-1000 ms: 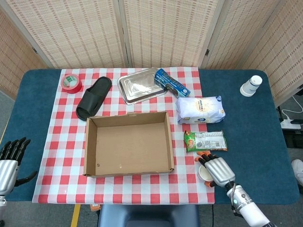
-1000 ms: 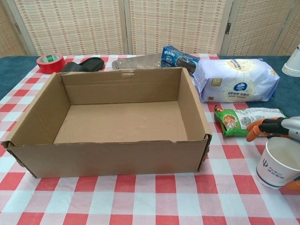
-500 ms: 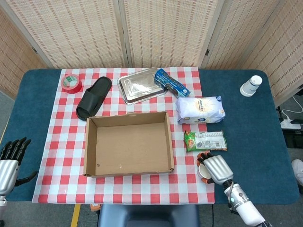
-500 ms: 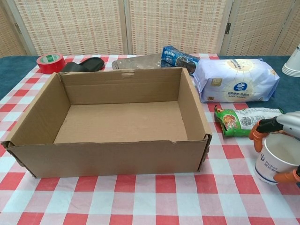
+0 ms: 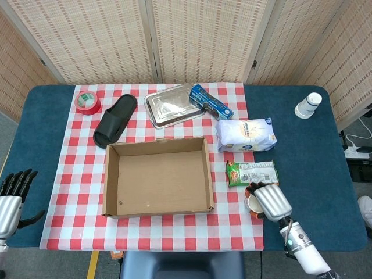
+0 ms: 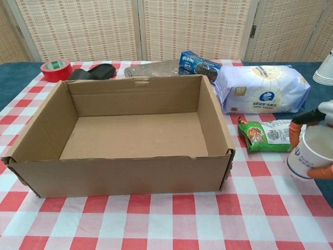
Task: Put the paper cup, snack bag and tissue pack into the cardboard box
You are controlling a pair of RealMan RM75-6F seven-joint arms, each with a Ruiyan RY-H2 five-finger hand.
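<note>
Right hand (image 5: 272, 201) wraps cup (image 6: 311, 155), fingers (image 6: 298, 128) round its side; cup tilted, right of box (image 5: 157, 175), near its front corner. Snack bag (image 5: 252, 173) flat, touching or just behind cup, right of box. Tissue pack (image 5: 246, 134) right of box's back corner, behind snack bag. Tray (image 5: 172, 104), blue packet (image 5: 211, 101), slipper (image 5: 115, 120), tape (image 5: 87, 102) behind box. Cup stack (image 5: 307, 105) far right of box. Left hand (image 5: 13, 196) far left of box, off cloth, fingers apart, holding nothing.
</note>
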